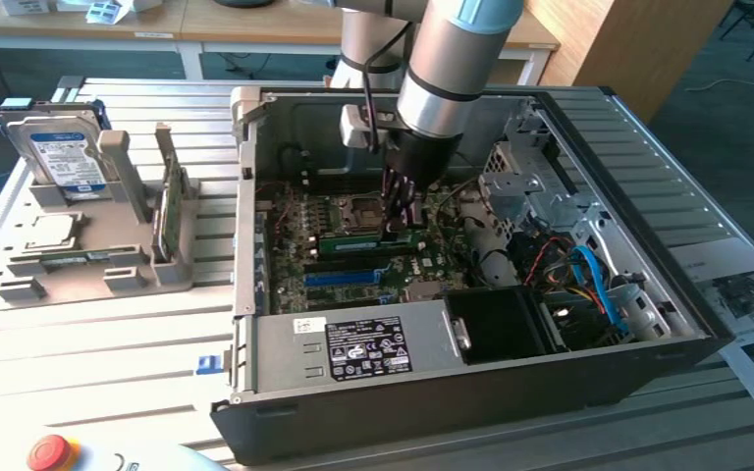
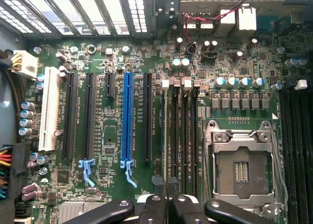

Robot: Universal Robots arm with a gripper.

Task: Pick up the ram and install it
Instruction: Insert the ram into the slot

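inside the open computer case, near the middle of the exterior frame, you had the ram lying lengthwise over the motherboard, a narrow green stick right at the tips of your gripper. the gripper came straight down from the arm and was clenched on the stick from above. in the wrist view the gripper showed the same tight pinch, its black fingers nearly meeting over the row of dark memory slots. whether the stick sat fully in a slot or just above one, you could not tell.

just beside those slots in the wrist view lay the open silver cpu socket. on the slots' other side ran the long expansion slots, one blue slot among the black ones and a white slot further out.

back in the exterior view, the grey power supply with its black label filled the lower part of the case, and blue cables curled at the case's right side. well apart, at the exterior view's left, a grey rack on the slatted table held a hard drive with a blue label and an upright green card. a red button sat at the lower left corner, and printed papers lay at the right edge.
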